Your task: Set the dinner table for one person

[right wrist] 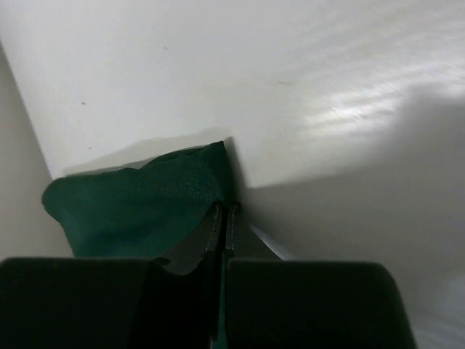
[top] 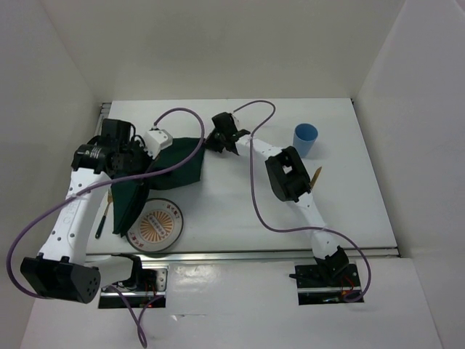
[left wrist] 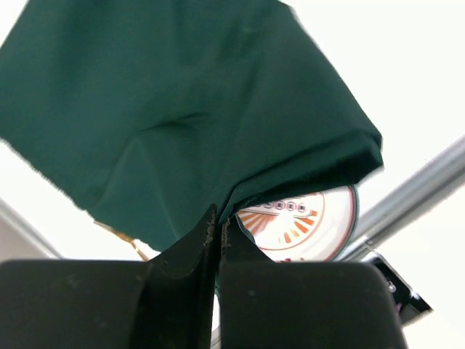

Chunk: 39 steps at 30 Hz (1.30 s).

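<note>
Left gripper point(left wrist: 219, 222) is clamped fully shut on the green cloth mat point(left wrist: 182, 109). You can see the fabric edge pinched right at its tips, with the rest spreading out ahead of it, lifted off the surface. Right gripper point(right wrist: 223, 212) is closed tight too, jaws together on a corner of the same mat. The cloth bunches just left of its fingers, with bare white surface ahead and to its right.

In the top view the mat stretches between your two grippers. The dinner table point(top: 240, 211) lies under both of them, white and flat, walls on three sides, with the metal rail point(top: 290, 253) on the side nearest the arm bases.

A plate point(top: 156, 225) with an orange sunburst pattern sits below the left gripper, partly covered by the hanging mat and close to the rail. A blue cup point(top: 305, 139) stands upright to the right of the right gripper, well apart from the mat. A thin utensil point(top: 103, 218) lies under the left arm, beside the plate. A gold-coloured utensil point(top: 317, 177) lies beside the right arm; you can't tell what kind.
</note>
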{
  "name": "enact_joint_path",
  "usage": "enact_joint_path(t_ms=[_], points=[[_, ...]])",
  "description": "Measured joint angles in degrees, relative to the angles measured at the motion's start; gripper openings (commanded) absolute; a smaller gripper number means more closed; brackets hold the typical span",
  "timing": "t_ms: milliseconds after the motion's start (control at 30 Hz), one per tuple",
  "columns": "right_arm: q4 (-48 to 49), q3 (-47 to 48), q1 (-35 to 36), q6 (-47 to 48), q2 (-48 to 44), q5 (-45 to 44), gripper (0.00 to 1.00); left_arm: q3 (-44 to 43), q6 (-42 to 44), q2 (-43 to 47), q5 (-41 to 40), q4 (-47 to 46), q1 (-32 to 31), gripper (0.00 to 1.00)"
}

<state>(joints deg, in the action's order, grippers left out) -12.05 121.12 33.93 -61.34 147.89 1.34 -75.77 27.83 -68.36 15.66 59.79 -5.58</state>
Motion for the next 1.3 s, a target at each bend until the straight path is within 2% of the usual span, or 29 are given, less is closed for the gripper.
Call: enact_joint_path(t_ms=[100,267,433,567,633,767,867,967,1167,1300], points=[[0.33,-6.69,-0.02,3.32,-5.01,-2.27,0.00,-1.86,-1.38,-0.24,-2.89,-0.26,0.09,0.00],[1.31,-13.31,-0.11,9.49,-13.92,-6.45,0.00,-10.45,-4.02,-1.33,-9.18,-2.29,0.81,0.00],[6.80,-27.74,0.04,16.04,-34.58,-11.82,0.00,-18.82,-6.51,-1.44,-15.04,-4.09,2.12,0.00],[10.23,-35.15,1.29,21.38,-50.99,-17.38,0.00,-23.50,-8.72,-0.94,-17.57,-5.16,2.60,0.00],[11.67,-38.12,3.72,25.11,-59.65,-22.14,0.00,-24.50,-9.77,-0.22,-17.40,-5.44,2.69,0.00],[11.54,-40.63,10.99,30.23,-70.23,-31.01,0.00,-23.67,-11.52,2.32,-15.19,-5.49,2.71,0.00],[7.61,-41.88,18.10,32.41,-76.43,-38.38,0.00,-19.19,-13.38,5.66,-12.85,-5.55,2.73,0.00],[0.28,-41.97,22.18,31.78,-80.63,-42.03,0.00,-14.43,-15.72,7.91,-9.42,-4.28,2.78,0.00],[-20.26,-38.97,22.69,25.99,-86.40,-44.74,0.00,-8.20,-19.87,8.31,-3.13,-2.78,2.78,0.00],[-29.27,-33.29,22.71,24.50,-86.20,-46.66,0.00,-6.71,-22.38,5.29,0.22,-2.64,2.78,0.00]])
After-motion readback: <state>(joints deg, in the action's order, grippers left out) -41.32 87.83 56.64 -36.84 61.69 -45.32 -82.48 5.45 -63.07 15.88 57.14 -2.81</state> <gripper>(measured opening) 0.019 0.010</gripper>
